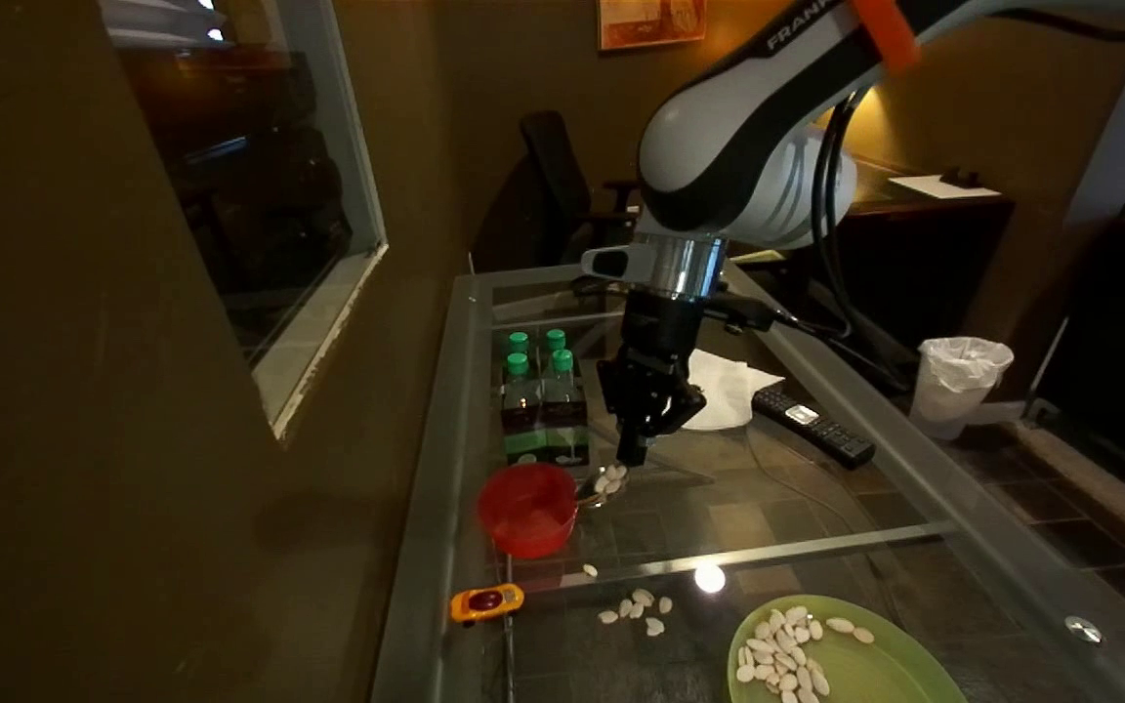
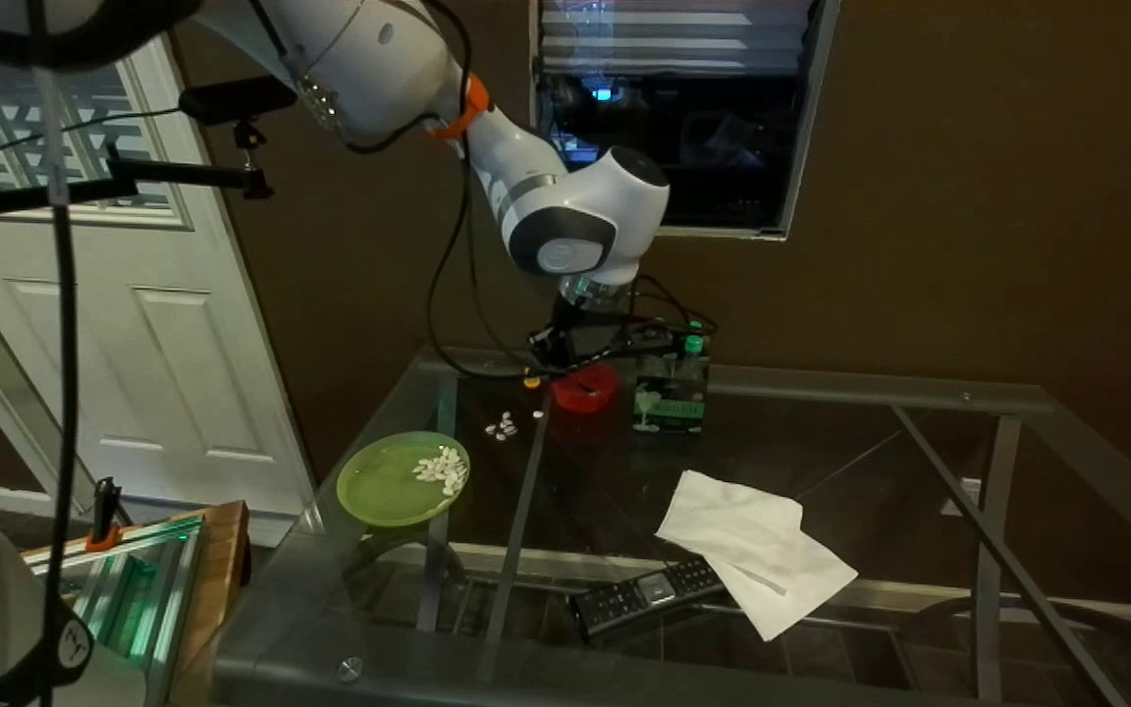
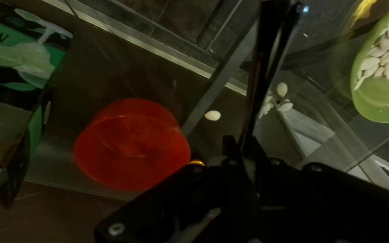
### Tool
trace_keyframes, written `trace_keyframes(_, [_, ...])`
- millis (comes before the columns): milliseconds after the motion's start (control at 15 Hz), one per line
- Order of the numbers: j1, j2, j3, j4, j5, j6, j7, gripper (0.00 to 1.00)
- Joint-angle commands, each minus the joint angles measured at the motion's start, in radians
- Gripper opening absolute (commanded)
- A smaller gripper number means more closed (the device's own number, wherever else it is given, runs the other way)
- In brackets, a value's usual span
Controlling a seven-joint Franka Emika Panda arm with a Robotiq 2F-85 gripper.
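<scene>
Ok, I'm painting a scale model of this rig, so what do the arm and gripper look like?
The arm is glossy white with black panels, rounded joints, an orange band and the lettering FRANK, partly cut off. Black cables loop alongside. A shiny silver collar leads to the black gripper, with visible screw heads and dark jaws.

Bowl point(image 1: 533, 539) is on the L side of the counter point(image 1: 431, 508) in an exterior view, bottle pack point(image 1: 545, 434) right behind it, toy car point(image 1: 489, 601) in front. Spoon point(image 1: 598, 499) w/ a few beans point(image 1: 611, 478) on it is just R of the bowl. Loose beans point(image 1: 637, 610) btwn car & plate point(image 1: 875, 669), w/ more on plate's L side. Napkin point(image 1: 719, 395) back R, remote point(image 1: 813, 427) btwn it & counter's R edge.
</scene>
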Motion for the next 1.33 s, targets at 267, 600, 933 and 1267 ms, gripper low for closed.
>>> trace_keyframes(267, [0.048, 0.154, 0.000, 0.186, -0.215, 0.082, 0.275, 0.02])
trace_keyframes(600, [0.107, 0.198, -0.016, 0.227, -0.411, 0.106, 0.441, 0.02])
trace_keyframes(933, [0.168, 0.179, -0.054, 0.212, -0.635, 0.120, 0.597, 0.02])
trace_keyframes(1267, [0.237, 0.139, -0.087, 0.181, -0.880, 0.148, 0.727, 0.02])
